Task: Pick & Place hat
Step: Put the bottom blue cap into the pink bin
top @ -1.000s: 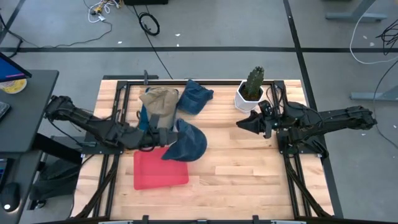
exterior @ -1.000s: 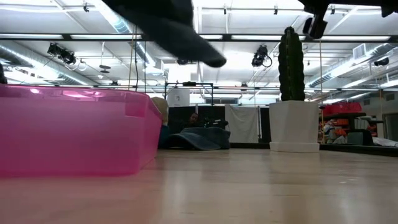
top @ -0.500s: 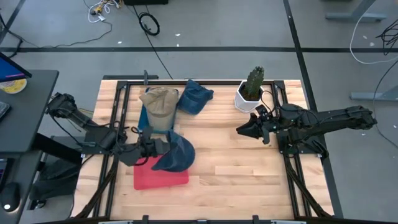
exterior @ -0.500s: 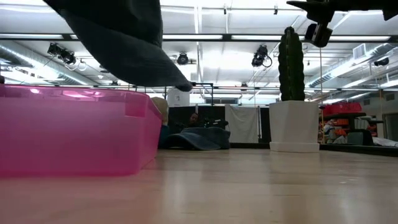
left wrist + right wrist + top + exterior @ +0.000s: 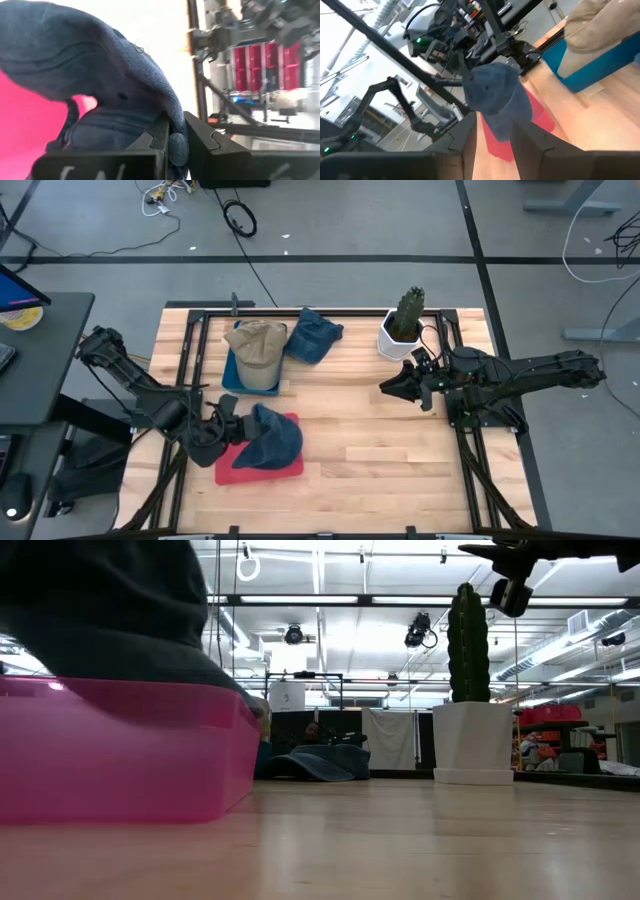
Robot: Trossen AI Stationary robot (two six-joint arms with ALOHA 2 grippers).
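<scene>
A dark blue hat hangs over the pink bin near the table's front left, with my left gripper shut on it. In the low view the hat reaches down to the bin's rim. A tan hat lies on a blue bin at the back. Another blue hat lies on the table beside it. My right gripper hovers open at the right, in front of the cactus pot, with nothing between its fingers. My left gripper pinches a thick rolled edge of the hat between its two fingers. The fingers come from the table's left, slanting down. The crown bulges out beyond the fingertips over the pink bin; whether it rests on the bin I cannot tell.
A cactus in a white pot stands at the back right, close to my right arm. Black frame rails run along the table's left and right sides. Bare wood lies between the pink bin and the right rail.
My left gripper has swung toward the table's near left corner and down, turning as it went and staying shut on the blue hat. The hat has gone from mid-table to over the pink bin and has sunk to the bin's rim.
</scene>
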